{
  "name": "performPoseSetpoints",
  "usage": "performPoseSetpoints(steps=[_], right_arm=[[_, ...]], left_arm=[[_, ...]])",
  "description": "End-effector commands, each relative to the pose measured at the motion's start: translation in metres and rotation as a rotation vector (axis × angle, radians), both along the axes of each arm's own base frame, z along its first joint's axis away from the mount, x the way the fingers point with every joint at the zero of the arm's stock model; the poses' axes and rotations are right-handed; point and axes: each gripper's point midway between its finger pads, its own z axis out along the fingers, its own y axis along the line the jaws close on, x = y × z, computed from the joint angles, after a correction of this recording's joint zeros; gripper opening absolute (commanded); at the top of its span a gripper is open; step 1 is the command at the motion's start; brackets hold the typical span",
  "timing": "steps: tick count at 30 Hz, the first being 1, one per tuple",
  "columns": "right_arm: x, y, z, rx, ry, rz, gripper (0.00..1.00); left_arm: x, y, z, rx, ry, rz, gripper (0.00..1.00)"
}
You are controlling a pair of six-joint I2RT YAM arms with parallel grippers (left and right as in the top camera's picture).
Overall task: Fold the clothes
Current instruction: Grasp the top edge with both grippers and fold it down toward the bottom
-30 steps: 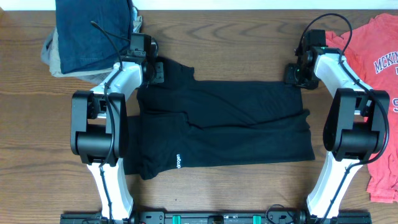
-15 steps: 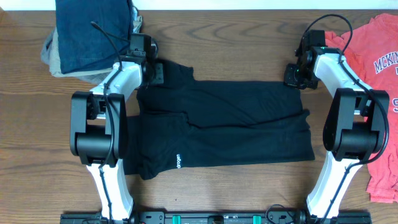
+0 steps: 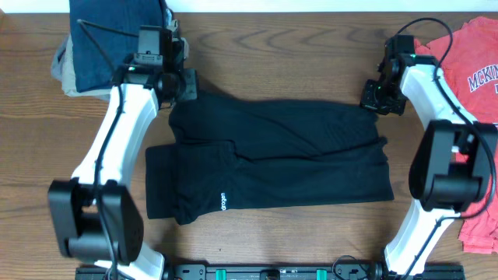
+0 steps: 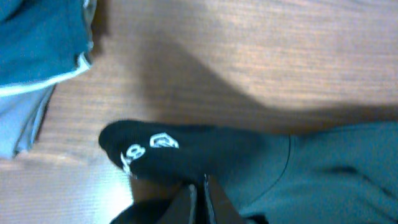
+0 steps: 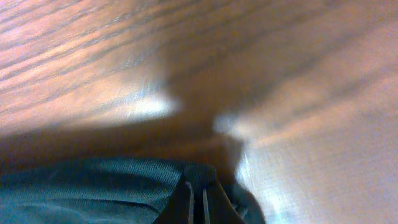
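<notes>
At the far left of the brown wood-grain worktop (image 3: 296,47) lay a folded stack of dark blue denim cloth (image 3: 117,39), with a paler grey garment (image 3: 62,66) showing under its left edge. Just right of that stack, the white left arm (image 3: 128,117) reached towards the back of the worktop. The left jaws were closed on the back left corner of the large black short-sleeved T-shirt (image 3: 296,163). In the left wrist view they stood pressed together on the black fabric (image 4: 249,162), and a rounded end of the cloth with small white logo marks (image 4: 149,144) stuck out beyond them over bare wood.

The black T-shirt lay in the middle of the worktop between the two arms, folded into a broad, wrinkled band, with small white lettering (image 3: 224,202) near its front left part. Its front left portion reached further left than the back edge.

At the shirt's back right corner, the right jaws were closed on the dark fabric (image 5: 93,186), the two tips together in the right wrist view. The white right arm (image 3: 424,85) curved back from there. Beyond it, at the far right edge, a coral-red T-shirt with navy lettering (image 3: 475,54) lay flat, partly under the arm.
</notes>
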Motion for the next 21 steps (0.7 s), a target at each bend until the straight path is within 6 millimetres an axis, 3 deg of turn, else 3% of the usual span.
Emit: performPoseSetpoints(steps=[1, 7, 13, 21], right_arm=[[-0.002, -0.01, 0.033, -0.015, -0.051, -0.055, 0.01], [-0.03, -0.014, 0.061, -0.004, -0.015, -0.133, 0.01], [-0.063, -0.026, 0.088, 0.003, 0.028, -0.206, 0.01], [-0.102, -0.028, 0.09, 0.008, 0.162, -0.228, 0.01]], left_arm=[[-0.016, 0.001, 0.011, -0.011, 0.023, 0.008, 0.06], [-0.06, 0.001, 0.01, -0.023, 0.171, 0.0, 0.06], [-0.101, -0.005, 0.021, -0.081, 0.277, -0.016, 0.06], [-0.144, -0.001, 0.033, -0.071, 0.375, -0.019, 0.06]])
